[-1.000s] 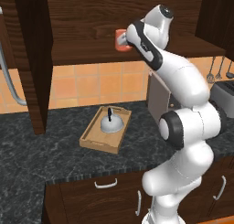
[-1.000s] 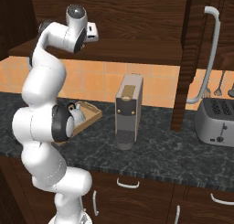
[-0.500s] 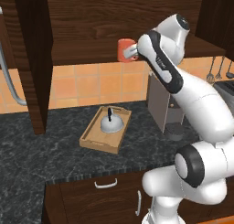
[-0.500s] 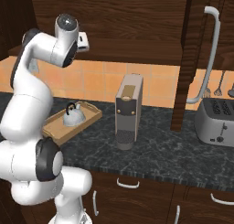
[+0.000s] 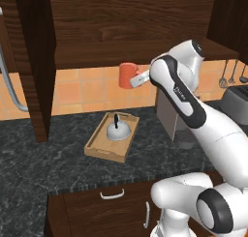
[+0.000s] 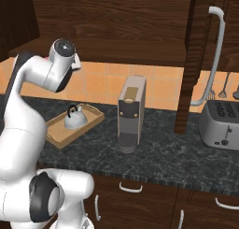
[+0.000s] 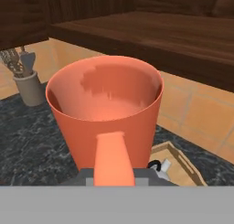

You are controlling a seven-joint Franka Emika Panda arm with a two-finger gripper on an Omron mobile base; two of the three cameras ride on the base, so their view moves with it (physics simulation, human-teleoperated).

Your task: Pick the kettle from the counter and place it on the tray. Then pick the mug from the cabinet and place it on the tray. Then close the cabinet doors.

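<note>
From the left base view the mug (image 5: 128, 75) hangs in the air, orange-red, just in front of the cabinet (image 5: 121, 23) and just below the front edge of its shelf, well above the worktop (image 5: 58, 163). The tool (image 5: 137, 80) sits hard against the mug's right side at the end of the white arm, and the mug is off every surface, so it is gripped by the handle side. The fingers themselves are too small here to make out.

Over on the right base view, the arm's big white wrist covers that spot, and the mug is hidden behind it. What this side gives instead is the tall grey coffee machine (image 6: 130, 113) standing on the worktop (image 6: 177, 153), the toaster (image 6: 221, 125) at the far right, and an open cabinet door (image 6: 198, 60) with its long silver bar handle.

The hand view looks straight into the mug (image 7: 105, 111): open mouth up, upright, its handle running down toward the bottom edge, where the tool (image 7: 114, 175) closes on it. The jaws look clenched on that handle, though the tips are mostly buried behind it.

The kettle (image 5: 116, 131) rests in the tray (image 5: 97, 149), black handle upright. The tray lies on the worktop below and a little left of the mug. The hand view catches one tray corner (image 7: 183, 166) beneath the mug.
</note>
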